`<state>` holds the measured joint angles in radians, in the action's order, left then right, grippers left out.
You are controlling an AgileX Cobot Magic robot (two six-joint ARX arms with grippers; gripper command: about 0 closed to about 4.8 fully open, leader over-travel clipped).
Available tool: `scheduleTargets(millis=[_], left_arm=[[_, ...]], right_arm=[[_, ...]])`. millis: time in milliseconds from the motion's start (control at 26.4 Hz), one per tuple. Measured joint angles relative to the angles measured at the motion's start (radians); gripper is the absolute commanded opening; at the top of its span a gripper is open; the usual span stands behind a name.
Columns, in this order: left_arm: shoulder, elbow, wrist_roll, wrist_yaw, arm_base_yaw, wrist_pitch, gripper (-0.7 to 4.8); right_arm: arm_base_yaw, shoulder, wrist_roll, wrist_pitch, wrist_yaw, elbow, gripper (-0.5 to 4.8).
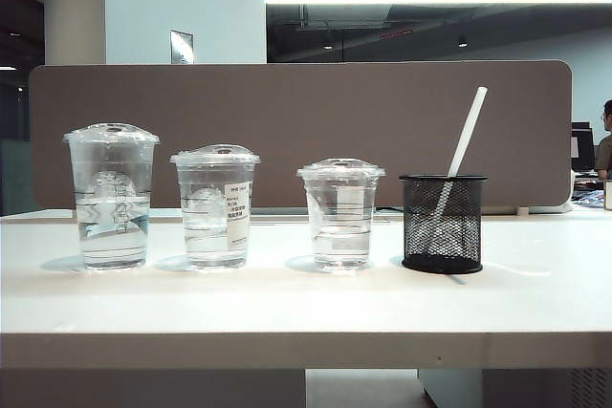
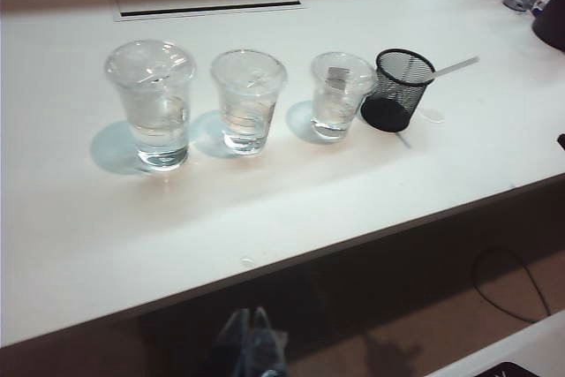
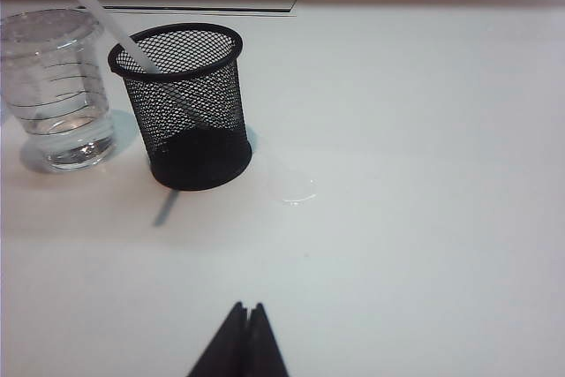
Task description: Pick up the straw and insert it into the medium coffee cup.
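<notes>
On the white table (image 1: 287,308) I see, left to right, the tallest clear cup (image 1: 112,195); the medium coffee cup (image 1: 216,205) with its label; the shortest cup (image 1: 340,213); the straw (image 1: 466,139) leaning in a black mesh holder (image 1: 442,223). My left gripper (image 2: 252,337) hangs off the table's front edge, tips pressed together; my right gripper (image 3: 245,339) sits low before the holder, likewise closed, holding nothing.

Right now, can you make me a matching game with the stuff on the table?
Things:
1. straw
2. medium cup
3. mesh holder
4. right gripper

Descriptions:
A. black, at the right end of the row
B. shut, hovering over bare table
C. white, leaning in the holder
D. clear, sticker on its side, second from left

Pairs: 1-C, 2-D, 3-A, 4-B
</notes>
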<state>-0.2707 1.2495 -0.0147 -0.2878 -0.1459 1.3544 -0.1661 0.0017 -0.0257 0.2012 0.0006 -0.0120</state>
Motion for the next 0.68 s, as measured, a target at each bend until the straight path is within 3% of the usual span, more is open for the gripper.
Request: scheduleTargets(millis=[417,683], left_arm=[[0.000,0.000,0.000,0.004,0.000,0.000,-0.04],[0.000,0.000,0.000,0.004,0.000,0.000,-0.04]], right_arm=[[-0.003,0.001,-0.008,0.004,-0.016,-0.024,-0.02],[-0.003,0.008,-0.006,-0.041,0.066,-0.305,-0.02]])
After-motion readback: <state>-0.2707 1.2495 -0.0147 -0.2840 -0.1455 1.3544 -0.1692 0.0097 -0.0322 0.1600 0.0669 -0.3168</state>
